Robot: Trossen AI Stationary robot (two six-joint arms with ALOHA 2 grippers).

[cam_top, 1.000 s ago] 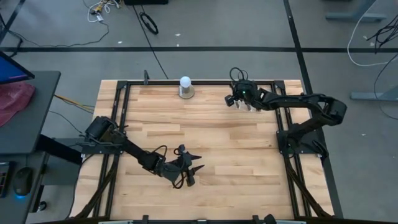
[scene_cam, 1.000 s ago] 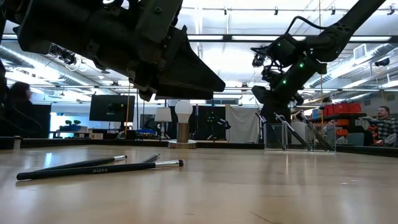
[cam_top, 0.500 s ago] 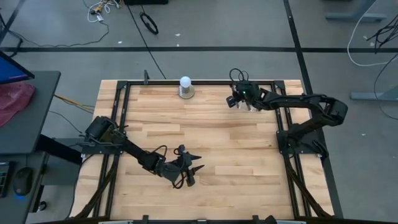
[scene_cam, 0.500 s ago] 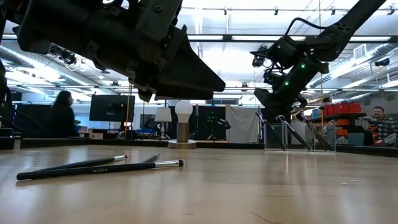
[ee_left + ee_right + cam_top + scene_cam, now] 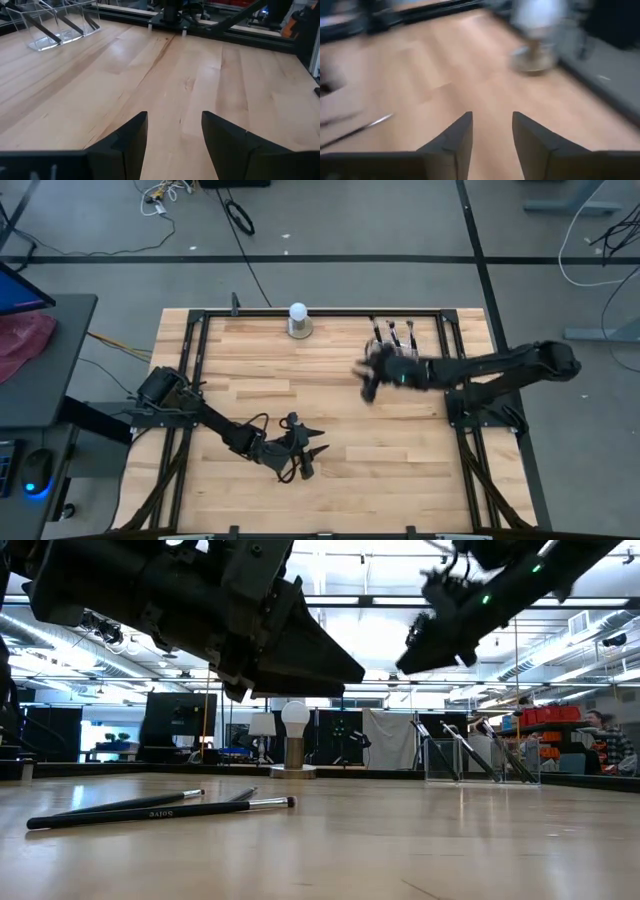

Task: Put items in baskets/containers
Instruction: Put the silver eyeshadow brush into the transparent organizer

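Hanging over the table's back half, the right gripper [image 5: 366,385] is showing parted, empty fingers, a short way from the clear holder [image 5: 394,340] at the far right edge, where several makeup brushes [image 5: 393,332] are leaning. Near the front, the left gripper [image 5: 312,453] is waiting spread and empty over the loose brushes [image 5: 160,810] lying flat on the wood. Those thin handles are likely to roll or slip from a pinch; the light holder could tip if nudged, and both arms may crowd each other.
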